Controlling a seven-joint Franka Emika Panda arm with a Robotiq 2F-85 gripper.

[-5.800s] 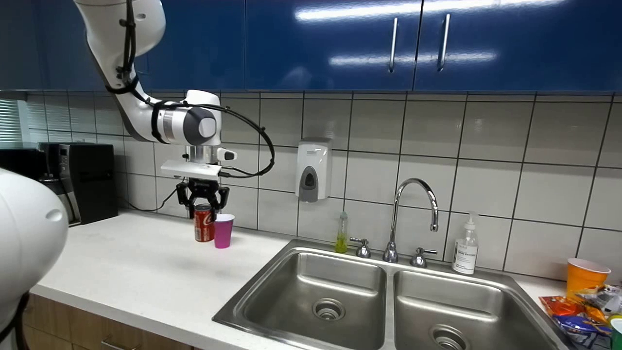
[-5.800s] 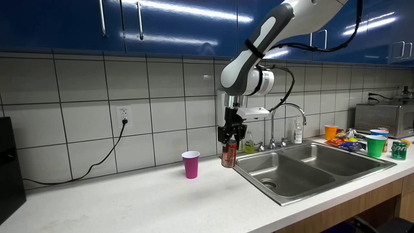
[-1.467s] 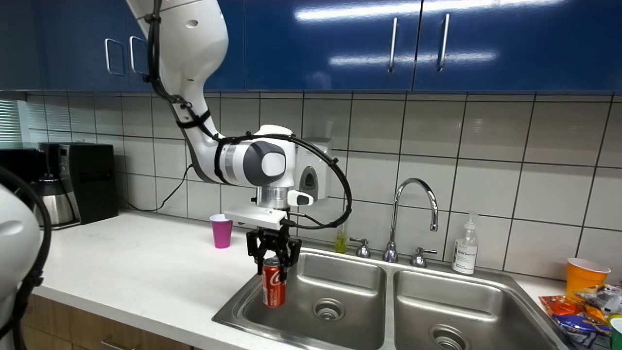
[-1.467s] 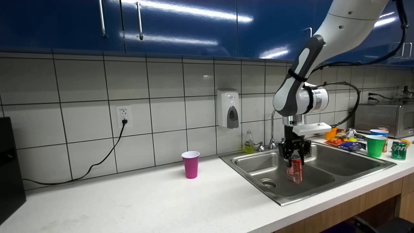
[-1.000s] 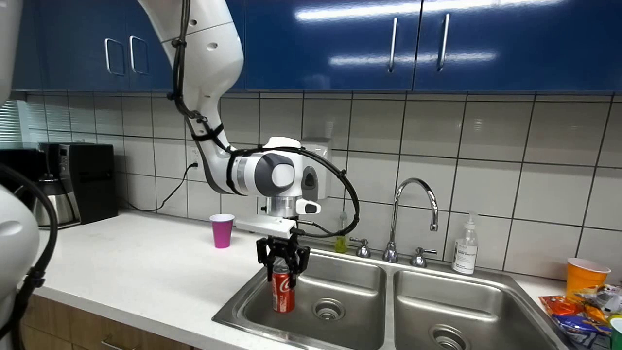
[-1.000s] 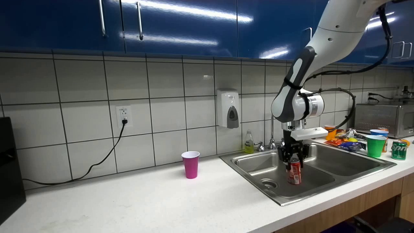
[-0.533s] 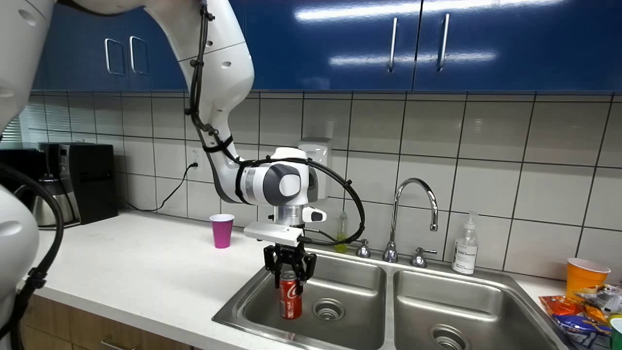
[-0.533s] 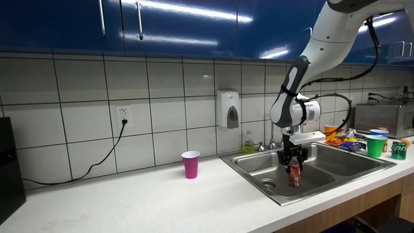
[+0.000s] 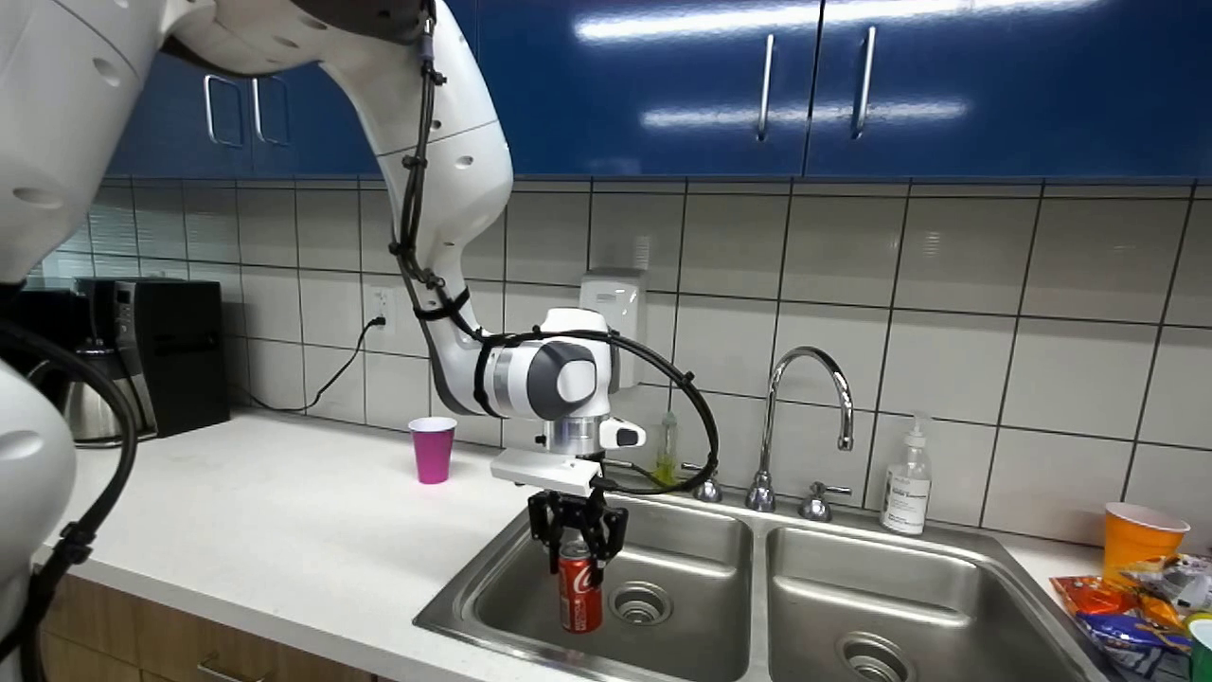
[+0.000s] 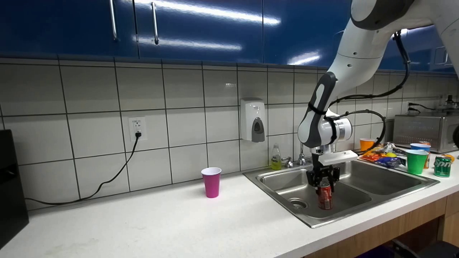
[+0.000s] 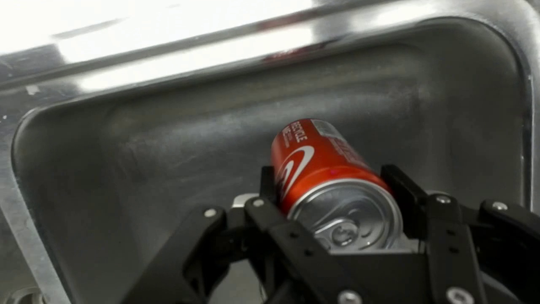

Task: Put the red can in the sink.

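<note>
The red can [image 9: 580, 606], silver lid up, is within the left basin of the steel sink [image 9: 696, 568], near its drain. In the wrist view the red can [image 11: 320, 162] has my gripper's black fingers [image 11: 403, 190] pressed against both sides, just below the lid. My gripper [image 9: 576, 570] is shut on it from above. Also in an exterior view, the red can [image 10: 325, 200] hangs upright below my gripper [image 10: 325, 190] inside the sink [image 10: 353, 197]. Whether its base touches the basin floor I cannot tell.
The chrome faucet [image 9: 772, 417] rises behind the basins, with a soap bottle [image 9: 907, 483] to its right. A pink cup [image 9: 433, 450] stands on the counter [image 9: 284, 511]. A green cup [image 10: 416, 161] and snack bags [image 10: 391, 162] lie past the sink.
From over the counter near the pink cup, the can has been carried across into the left basin. Over the last second arm and can have sunk further, steadily, with the grip unchanged.
</note>
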